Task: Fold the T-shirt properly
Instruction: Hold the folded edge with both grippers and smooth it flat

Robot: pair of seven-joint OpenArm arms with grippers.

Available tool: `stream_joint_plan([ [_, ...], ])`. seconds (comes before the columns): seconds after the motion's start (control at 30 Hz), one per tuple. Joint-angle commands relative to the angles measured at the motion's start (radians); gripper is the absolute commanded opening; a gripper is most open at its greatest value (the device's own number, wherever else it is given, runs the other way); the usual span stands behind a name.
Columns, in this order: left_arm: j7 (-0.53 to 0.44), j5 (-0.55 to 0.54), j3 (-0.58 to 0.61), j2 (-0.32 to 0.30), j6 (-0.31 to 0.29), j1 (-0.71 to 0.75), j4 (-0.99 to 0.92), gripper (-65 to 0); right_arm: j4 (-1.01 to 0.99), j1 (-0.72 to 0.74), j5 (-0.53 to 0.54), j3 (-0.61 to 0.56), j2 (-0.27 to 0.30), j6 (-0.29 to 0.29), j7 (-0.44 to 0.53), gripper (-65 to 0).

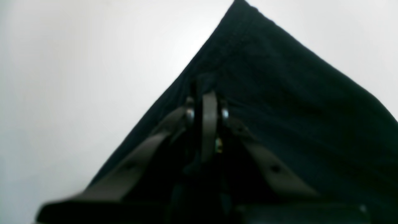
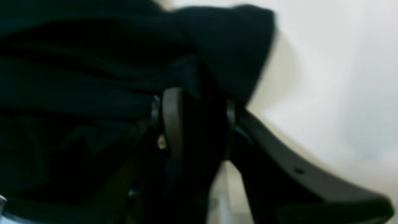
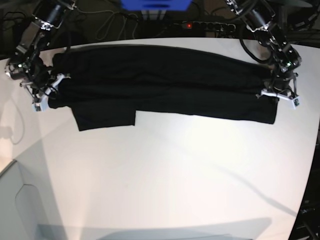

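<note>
The black T-shirt (image 3: 165, 85) lies stretched in a long folded band across the far part of the white table (image 3: 165, 175), plain side up; no print shows. A sleeve flap (image 3: 105, 117) sticks out toward the front at the left. My left gripper (image 3: 278, 97) is at the band's right end and is shut on the T-shirt (image 1: 295, 93), its fingertips (image 1: 209, 102) pinching a fold near the edge. My right gripper (image 3: 46, 96) is at the band's left end and is part open on the T-shirt (image 2: 77, 77), with cloth bunched between its fingers (image 2: 172, 118).
A blue box (image 3: 155, 4), a power strip with a red light (image 3: 189, 25) and cables lie behind the table's far edge. The table's curved edge runs down the left (image 3: 30, 150) and the right (image 3: 310, 165).
</note>
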Motion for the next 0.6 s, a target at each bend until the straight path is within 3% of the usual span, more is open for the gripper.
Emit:
stream_joint_plan([
  [0.0, 0.031, 0.022, -0.003, -0.009, 0.013, 0.001, 0.002, -65.0, 0.013, 0.008, -0.025, 0.022, 0.019, -0.005, -0.003, -46.5],
  [0.23, 0.031, 0.022, -0.003, -0.01, 0.013, 0.001, 0.002, -65.0, 0.013, 0.065, -0.025, 0.1, 0.019, -0.005, -0.003, -46.5],
  [0.57, 0.031, 0.02, -0.003, -0.01, 0.013, 0.001, 0.002, -65.0, 0.013, 0.116, -0.025, 0.108, 0.019, -0.005, -0.003, -46.5],
])
